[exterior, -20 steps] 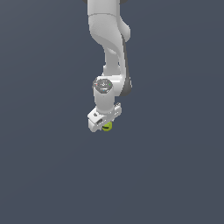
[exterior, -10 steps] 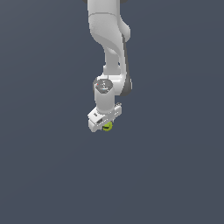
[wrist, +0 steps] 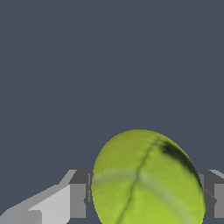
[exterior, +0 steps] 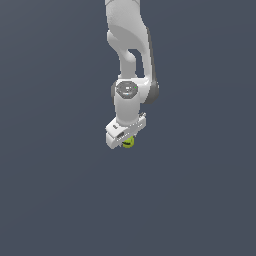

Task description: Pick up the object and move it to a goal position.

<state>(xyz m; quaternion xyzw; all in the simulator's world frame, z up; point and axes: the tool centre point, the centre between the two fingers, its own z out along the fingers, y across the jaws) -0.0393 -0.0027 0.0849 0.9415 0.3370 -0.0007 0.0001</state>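
The object is a small yellow-green ball (exterior: 128,142) with a dark mark, tucked under the white hand of the arm near the middle of the exterior view. My gripper (exterior: 126,140) is shut on it. In the wrist view the ball (wrist: 146,179) fills the space between the two fingers, one grey pad (wrist: 78,200) pressed on one side and the other finger (wrist: 215,199) on the opposite side. A dark streak and pale seams run across its surface. Part of the ball is hidden by the hand in the exterior view.
The white arm (exterior: 131,55) comes down from the top of the exterior view. Around it there is only a flat, dark grey-blue surface (exterior: 60,190) with no other objects or edges in sight.
The arm's wrist has shifted slightly upward with the ball still held; the gripper and ball have also moved slightly to the right.
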